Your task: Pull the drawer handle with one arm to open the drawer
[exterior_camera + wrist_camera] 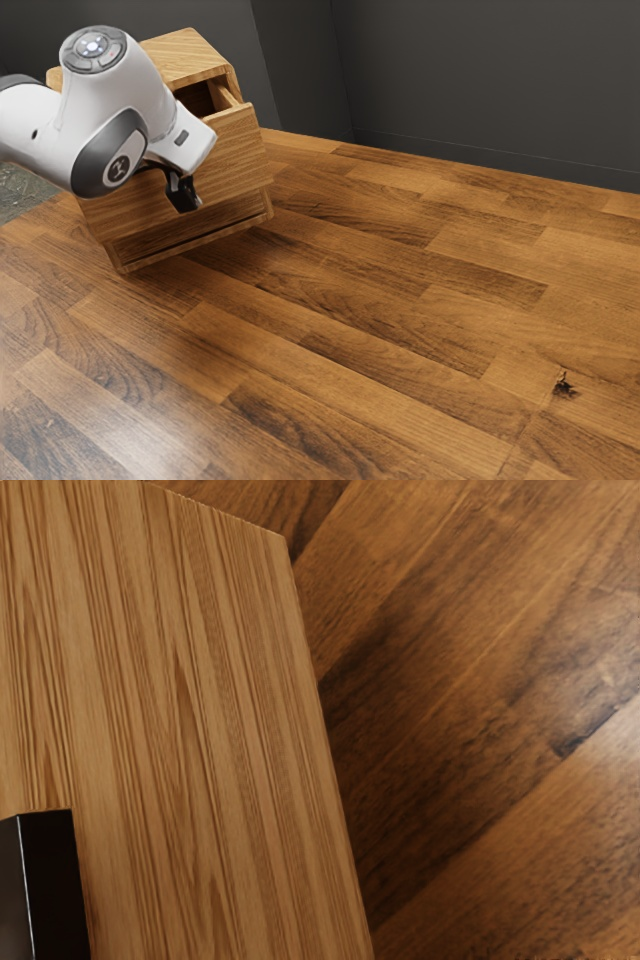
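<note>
table (380,330): dark wood planks, small dark mark (565,385) nearest | gripper (182,192): black, at the drawer front, grip state cannot tell | drawer (235,155): light oak grain, pulled part-way out of cabinet (185,50), exterior view's upper left

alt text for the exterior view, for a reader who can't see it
A white robot arm reaches in from the view's left, its black end effector at the front of a wooden cabinet whose drawer is partly pulled out. It stands on a wood-plank surface before dark walls.
</note>
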Controlling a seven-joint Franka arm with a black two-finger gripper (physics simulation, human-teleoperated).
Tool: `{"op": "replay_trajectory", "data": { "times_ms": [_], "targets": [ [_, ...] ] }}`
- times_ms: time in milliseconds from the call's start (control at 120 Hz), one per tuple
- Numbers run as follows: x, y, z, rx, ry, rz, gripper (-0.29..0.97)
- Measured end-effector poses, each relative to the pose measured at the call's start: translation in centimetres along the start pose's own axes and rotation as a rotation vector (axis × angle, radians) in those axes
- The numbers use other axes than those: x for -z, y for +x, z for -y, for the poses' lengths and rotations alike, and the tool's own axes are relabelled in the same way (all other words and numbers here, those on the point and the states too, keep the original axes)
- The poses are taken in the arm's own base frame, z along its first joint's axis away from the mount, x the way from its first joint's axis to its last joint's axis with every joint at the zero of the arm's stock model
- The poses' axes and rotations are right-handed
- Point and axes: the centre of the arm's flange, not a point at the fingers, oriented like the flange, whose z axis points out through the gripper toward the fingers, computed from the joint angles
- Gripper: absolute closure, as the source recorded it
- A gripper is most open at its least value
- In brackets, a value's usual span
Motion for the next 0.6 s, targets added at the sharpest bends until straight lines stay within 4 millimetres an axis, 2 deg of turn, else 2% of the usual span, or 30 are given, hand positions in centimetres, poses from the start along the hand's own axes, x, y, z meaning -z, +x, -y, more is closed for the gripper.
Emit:
{"op": "replay_trajectory", "data": {
  "times_ms": [250,375,483,583,600],
  "targets": [
    [0.9,0.2,-0.8,-0.001,0.001,-0.003,0.02],
    [1.9,0.6,-1.5,-0.009,0.009,-0.005,0.07],
    [2.2,0.9,-2.0,-0.011,0.004,-0.009,-0.06],
    [2.4,0.9,-2.1,-0.008,0.003,-0.013,-0.03],
    [2.6,0.9,-2.0,-0.008,0.006,-0.013,0.01]
  ]
}}
